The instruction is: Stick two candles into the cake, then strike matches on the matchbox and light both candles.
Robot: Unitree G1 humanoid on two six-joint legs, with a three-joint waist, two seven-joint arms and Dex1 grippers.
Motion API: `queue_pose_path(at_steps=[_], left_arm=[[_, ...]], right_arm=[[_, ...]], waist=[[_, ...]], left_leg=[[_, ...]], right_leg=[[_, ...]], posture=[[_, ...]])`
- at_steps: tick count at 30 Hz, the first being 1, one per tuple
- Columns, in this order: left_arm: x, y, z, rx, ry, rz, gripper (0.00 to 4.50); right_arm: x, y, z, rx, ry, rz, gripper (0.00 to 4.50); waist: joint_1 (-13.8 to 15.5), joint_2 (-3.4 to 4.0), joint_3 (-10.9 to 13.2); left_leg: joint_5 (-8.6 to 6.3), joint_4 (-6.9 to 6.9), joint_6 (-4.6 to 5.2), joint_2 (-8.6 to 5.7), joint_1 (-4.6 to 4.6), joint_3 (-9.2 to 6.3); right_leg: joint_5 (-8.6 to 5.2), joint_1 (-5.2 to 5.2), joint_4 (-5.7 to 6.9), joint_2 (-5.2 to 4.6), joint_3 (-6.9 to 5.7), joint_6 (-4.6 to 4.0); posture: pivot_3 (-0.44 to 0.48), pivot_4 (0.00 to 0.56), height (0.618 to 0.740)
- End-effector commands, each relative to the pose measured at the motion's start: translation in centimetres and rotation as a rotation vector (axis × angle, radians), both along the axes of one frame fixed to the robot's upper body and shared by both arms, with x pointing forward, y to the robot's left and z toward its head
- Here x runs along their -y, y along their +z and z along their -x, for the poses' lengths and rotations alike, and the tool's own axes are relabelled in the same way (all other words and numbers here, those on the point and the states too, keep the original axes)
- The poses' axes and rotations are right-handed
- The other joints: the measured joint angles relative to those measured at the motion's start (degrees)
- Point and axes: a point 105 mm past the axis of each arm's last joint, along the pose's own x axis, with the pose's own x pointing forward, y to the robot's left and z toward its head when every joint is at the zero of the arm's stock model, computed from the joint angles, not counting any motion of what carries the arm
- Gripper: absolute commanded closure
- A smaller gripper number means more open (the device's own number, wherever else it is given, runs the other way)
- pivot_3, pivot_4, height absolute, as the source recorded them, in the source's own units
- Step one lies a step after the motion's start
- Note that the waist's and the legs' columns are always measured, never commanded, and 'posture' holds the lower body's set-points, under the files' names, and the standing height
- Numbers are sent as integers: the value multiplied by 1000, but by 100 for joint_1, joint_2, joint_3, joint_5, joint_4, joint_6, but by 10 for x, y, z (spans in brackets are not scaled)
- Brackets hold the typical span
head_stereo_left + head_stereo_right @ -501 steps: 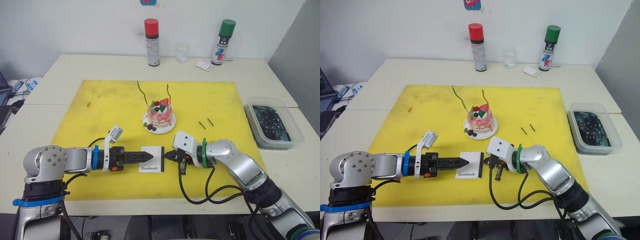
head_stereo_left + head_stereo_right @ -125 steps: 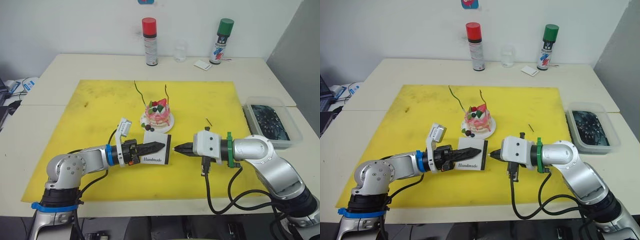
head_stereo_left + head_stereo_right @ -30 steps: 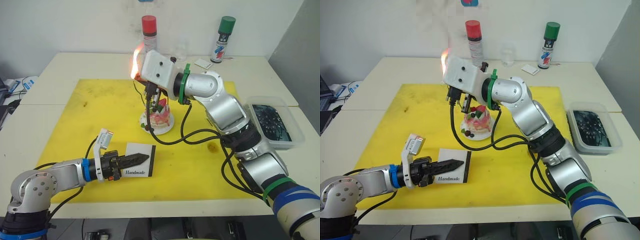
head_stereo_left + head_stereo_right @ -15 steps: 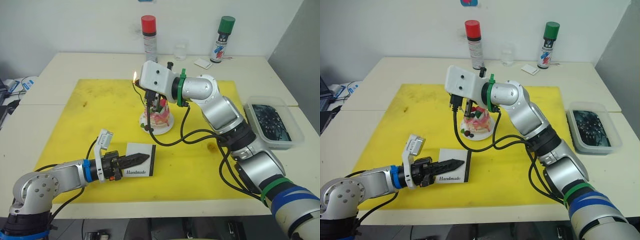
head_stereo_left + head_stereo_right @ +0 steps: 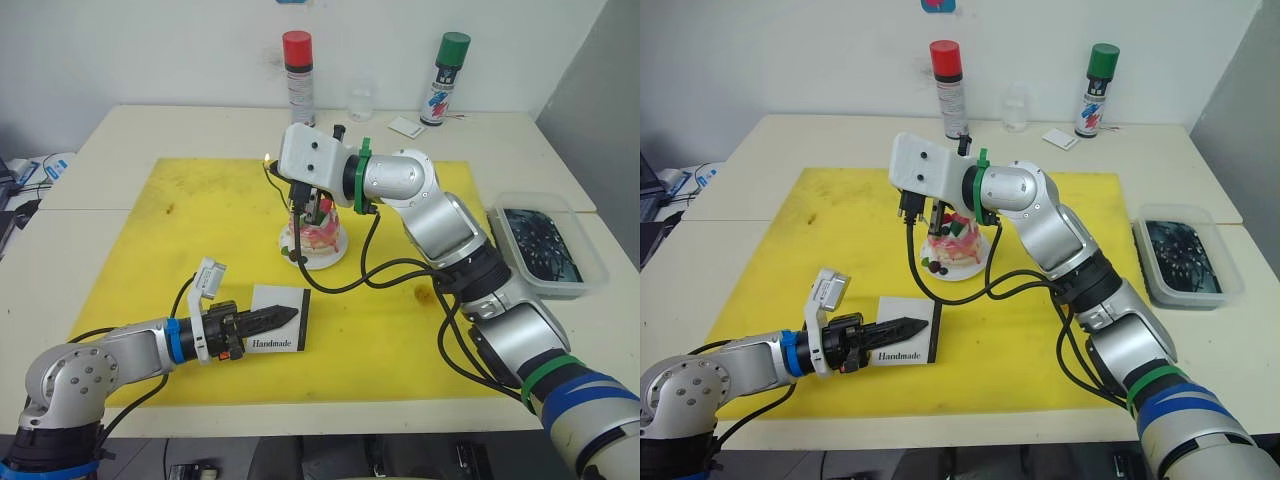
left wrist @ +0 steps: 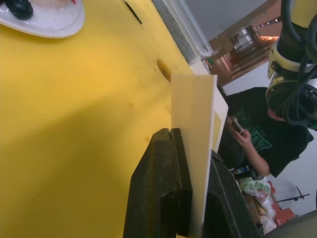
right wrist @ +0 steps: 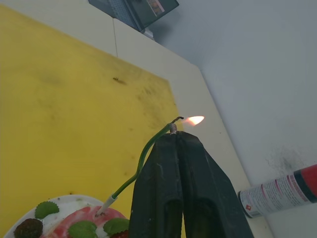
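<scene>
Right wrist view: my right claw [image 7: 179, 135] clenched at lit green candle [image 7: 143, 153] tip, match unseen. Cake [image 5: 314, 228] mid-mat, far side. Left claw [image 5: 286, 316] grips matchbox [image 5: 277, 333] near-left. Advice: withdraw slowly, avoid bending candle.

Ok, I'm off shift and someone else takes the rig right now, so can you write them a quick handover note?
Left gripper: shut on the matchbox, holding it flat low over the yellow mat.
Right gripper: shut, raised at the tip of the green candle, where a small flame burns.
Cake: on its white plate at mid mat, with the green candle standing in it. The right arm hides the second candle.
Done: green candle in the cake and burning.
Left: check the second candle behind the arm and light it if needed, then set the matchbox down. Whether a match is left in the right gripper cannot be told.
</scene>
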Motion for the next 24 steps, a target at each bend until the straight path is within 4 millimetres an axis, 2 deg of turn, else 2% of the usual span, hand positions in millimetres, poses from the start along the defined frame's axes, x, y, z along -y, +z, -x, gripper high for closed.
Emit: queue_pose_path(at_steps=[1,24], left_arm=[[3,8,-1,48,-12,12,4500],[3,8,-1,46,-20,6,4500]], right_arm=[[-1,17,6,59,20,-31,4454],[1,19,6,52,21,-30,4454]], waist=[[0,0,0],[0,0,0]], left_leg=[[0,0,0,0,0,0],[0,-1,0,0,0,0]], right_leg=[[0,0,0,0,0,0],[0,0,0,0,0,0]], posture=[[0,150,740],[0,150,740]])
